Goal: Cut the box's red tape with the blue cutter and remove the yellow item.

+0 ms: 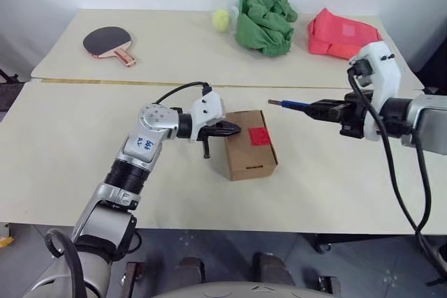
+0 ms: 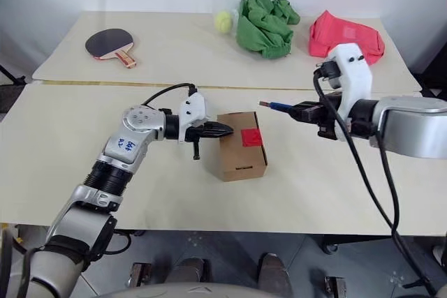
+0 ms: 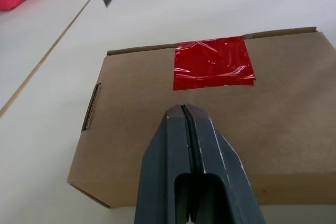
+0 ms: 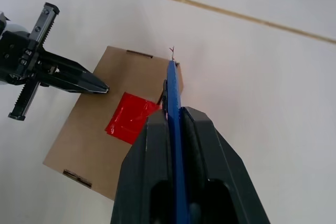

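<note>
The brown cardboard box point(image 1: 248, 153) lies closed in the middle of the near table, with the square red tape point(image 1: 260, 135) on its top by the far right edge. My left gripper point(image 1: 235, 129) is shut and empty, and its tips rest on the box's top at the left edge, just short of the tape point(image 3: 212, 69). To the right of the box and above it, my right gripper point(image 1: 320, 109) is shut on the blue cutter point(image 1: 290, 105). The cutter's blade point(image 4: 172, 69) points left toward the box. The yellow item is on the far table.
On the far table lie a red-handled paddle point(image 1: 108, 41) at the left, a tennis ball point(image 1: 221, 19), a green cloth heap point(image 1: 264, 22) and a pink-red pouch point(image 1: 342, 33). A seam point(image 1: 84, 82) runs between the two tables behind the box.
</note>
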Robot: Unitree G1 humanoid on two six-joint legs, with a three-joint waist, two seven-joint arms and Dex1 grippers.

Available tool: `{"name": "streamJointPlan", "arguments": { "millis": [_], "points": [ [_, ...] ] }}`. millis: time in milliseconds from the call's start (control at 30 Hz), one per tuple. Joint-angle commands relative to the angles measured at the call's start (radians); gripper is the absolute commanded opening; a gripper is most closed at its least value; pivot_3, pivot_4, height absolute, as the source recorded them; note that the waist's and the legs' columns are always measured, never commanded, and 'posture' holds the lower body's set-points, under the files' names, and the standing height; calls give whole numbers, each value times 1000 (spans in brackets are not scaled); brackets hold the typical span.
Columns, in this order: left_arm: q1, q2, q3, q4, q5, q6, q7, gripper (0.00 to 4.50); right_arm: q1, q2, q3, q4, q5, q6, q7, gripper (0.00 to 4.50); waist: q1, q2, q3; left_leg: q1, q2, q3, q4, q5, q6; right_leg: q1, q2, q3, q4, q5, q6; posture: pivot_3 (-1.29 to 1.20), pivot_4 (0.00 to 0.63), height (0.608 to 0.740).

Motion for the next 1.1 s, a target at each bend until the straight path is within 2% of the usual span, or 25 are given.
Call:
{"name": "streamJointPlan", "arguments": {
  "millis": [33,300,1100],
  "points": [
    [18,-3,-29,4,32,0,-9,0,-18,-19,12,-42,42,-42,-61,63,1,0,0,0,0,0,0,0,0,0,0,0,0,0,0,0,150,740],
    [33,0,-26,-9,40,17,-4,0,7,-10,47,-68,63,-83,-103,63,1,0,0,0,0,0,0,0,0,0,0,0,0,0,0,0,150,740],
    [36,12,-25,4,57,1,4,0,69,13,57,-77,-29,-93,-60,63,1,0,0,0,0,0,1,0,0,0,0,0,1,0,0,0,150,740]
  ]
}}
